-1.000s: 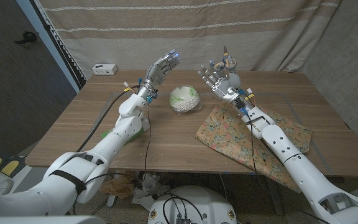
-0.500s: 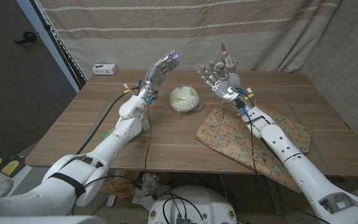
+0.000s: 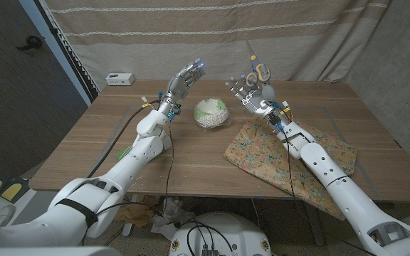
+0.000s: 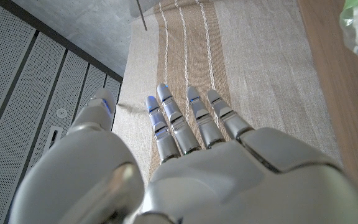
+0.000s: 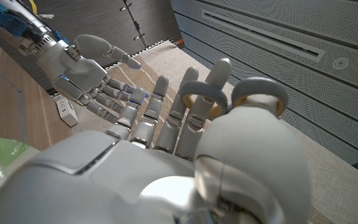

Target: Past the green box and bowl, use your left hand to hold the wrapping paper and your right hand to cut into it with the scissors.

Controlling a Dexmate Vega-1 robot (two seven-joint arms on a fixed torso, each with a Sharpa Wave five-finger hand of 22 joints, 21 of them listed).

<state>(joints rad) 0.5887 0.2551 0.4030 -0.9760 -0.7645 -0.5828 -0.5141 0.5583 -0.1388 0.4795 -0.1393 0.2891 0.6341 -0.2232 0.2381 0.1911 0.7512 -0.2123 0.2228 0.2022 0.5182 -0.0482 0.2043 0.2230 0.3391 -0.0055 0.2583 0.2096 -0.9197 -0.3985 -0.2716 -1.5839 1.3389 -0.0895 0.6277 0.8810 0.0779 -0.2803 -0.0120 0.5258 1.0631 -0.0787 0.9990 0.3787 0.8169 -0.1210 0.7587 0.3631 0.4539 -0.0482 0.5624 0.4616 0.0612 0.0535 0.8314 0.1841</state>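
Observation:
My right hand (image 3: 250, 91) is raised above the table's far side and holds the scissors (image 3: 260, 71), whose grey and orange handle loops (image 5: 202, 94) sit on its fingers with the blade pointing up. The floral wrapping paper (image 3: 290, 153) lies on the table under my right forearm and hangs over the near edge. My left hand (image 3: 186, 78) is lifted left of the bowl (image 3: 212, 112), fingers stretched out and holding nothing (image 4: 185, 149). The left hand (image 5: 95, 78) also appears across from the scissors in the right wrist view. A green scrap (image 3: 129, 151) peeks out under my left forearm.
A white bowl with green and white contents stands between the hands at the table's middle back. A small white device (image 3: 119, 78) sits at the far left corner. A striped curtain (image 3: 212, 28) hangs behind the table (image 3: 105, 135).
My right hand has turned slightly, and the scissors now stand more upright. My left hand has barely changed. The paper and bowl have stayed put.

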